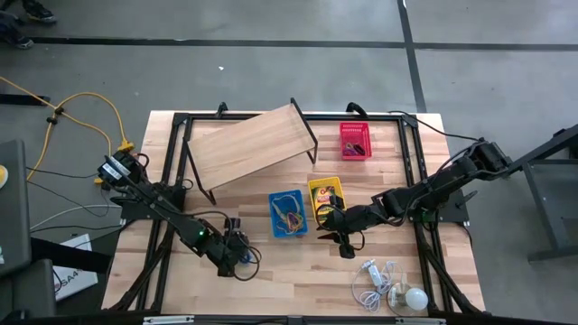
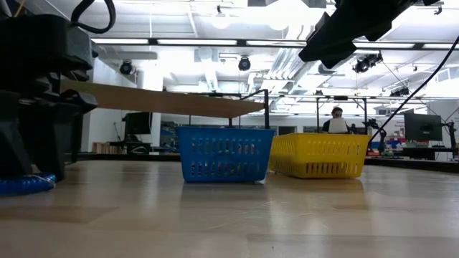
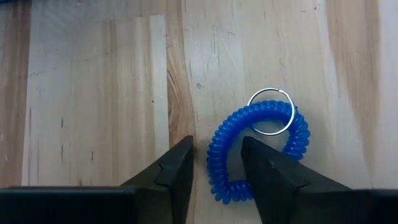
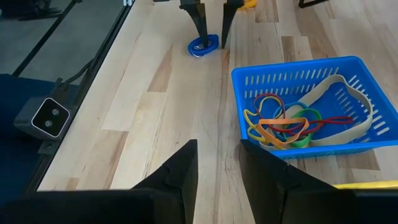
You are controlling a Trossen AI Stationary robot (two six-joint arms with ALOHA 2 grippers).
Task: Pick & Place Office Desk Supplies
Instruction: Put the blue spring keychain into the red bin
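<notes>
A blue coil band (image 3: 261,134) with a metal key ring (image 3: 270,112) lies flat on the wooden table near its front left. My left gripper (image 3: 216,142) stands open over it, slanting down. One finger is inside the loop and one outside. The right wrist view shows the same coil (image 4: 204,45) beyond the blue basket (image 4: 311,106), which holds coloured rubber bands (image 4: 280,124). My right gripper (image 4: 217,143) hangs open and empty above the table, in front of the blue basket (image 1: 288,213) and the yellow basket (image 1: 325,197). A red basket (image 1: 355,140) stands at the back. My left gripper straddles the coil's arc (image 3: 214,165) on the side away from the key ring, one finger (image 3: 261,168) inside the loop and the other (image 3: 180,168) outside, coming from above at a slant. Whether either finger touches the coil, I cannot tell. The coil lies flat on the table.
A light wooden board on black legs (image 1: 248,144) stands at the back left. A white bulb (image 1: 414,298) with a thin cord (image 1: 375,280) lies at the front right. A person (image 2: 337,122) sits in the room beyond the table.
</notes>
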